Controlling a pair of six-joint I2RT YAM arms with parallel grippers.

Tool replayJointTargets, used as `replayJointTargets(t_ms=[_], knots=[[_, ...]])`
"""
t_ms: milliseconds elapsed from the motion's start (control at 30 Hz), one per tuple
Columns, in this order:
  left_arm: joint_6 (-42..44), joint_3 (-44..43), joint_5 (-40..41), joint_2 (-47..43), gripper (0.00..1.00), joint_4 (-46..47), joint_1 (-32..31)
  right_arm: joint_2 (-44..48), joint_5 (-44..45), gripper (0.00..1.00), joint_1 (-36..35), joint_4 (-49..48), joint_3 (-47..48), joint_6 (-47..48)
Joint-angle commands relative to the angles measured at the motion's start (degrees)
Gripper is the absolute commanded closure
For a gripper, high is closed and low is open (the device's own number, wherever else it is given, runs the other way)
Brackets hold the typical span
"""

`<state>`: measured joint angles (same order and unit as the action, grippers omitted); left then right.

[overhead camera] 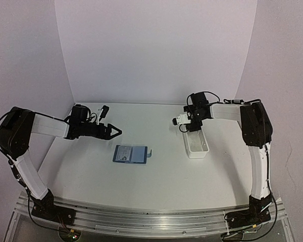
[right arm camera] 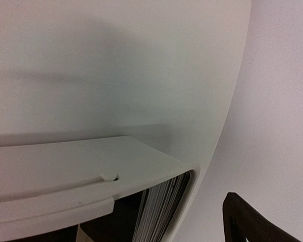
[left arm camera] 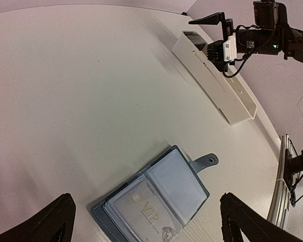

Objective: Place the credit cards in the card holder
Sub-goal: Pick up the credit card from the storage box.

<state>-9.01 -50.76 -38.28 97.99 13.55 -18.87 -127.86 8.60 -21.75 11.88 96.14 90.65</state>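
Observation:
The card holder lies open and flat on the table, its snap tab pointing right. In the left wrist view the card holder shows pale pocket pages, and a silver credit card marked VIP sits in its left page. My left gripper hovers open above and left of it, a finger on either side of the holder and nothing between them. A stack of credit cards stands on edge in the far end of the white tray. My right gripper hangs open over that end; only one finger shows.
The long white tray lies right of centre, running from near to far. White walls close the table at the back and both sides. The aluminium rail with the arm bases runs along the near edge.

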Motion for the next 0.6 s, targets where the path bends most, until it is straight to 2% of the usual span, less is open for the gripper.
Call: replayJointTargets(t_ms=[0,400,567], knots=[[1.03,-0.91,0.71,1.74,0.01,2.59,-0.06,-0.78,2.66,0.06,-0.58,-0.02,4.04,3.27],[1.92,-0.83,0.70,2.66,0.00,2.37,0.11,-2.60,5.38,0.14,-1.56,-0.01,4.54,2.01],[2.07,-0.90,0.58,2.95,0.01,2.28,0.15,-3.16,5.68,0.13,-1.63,-0.36,4.34,0.56]])
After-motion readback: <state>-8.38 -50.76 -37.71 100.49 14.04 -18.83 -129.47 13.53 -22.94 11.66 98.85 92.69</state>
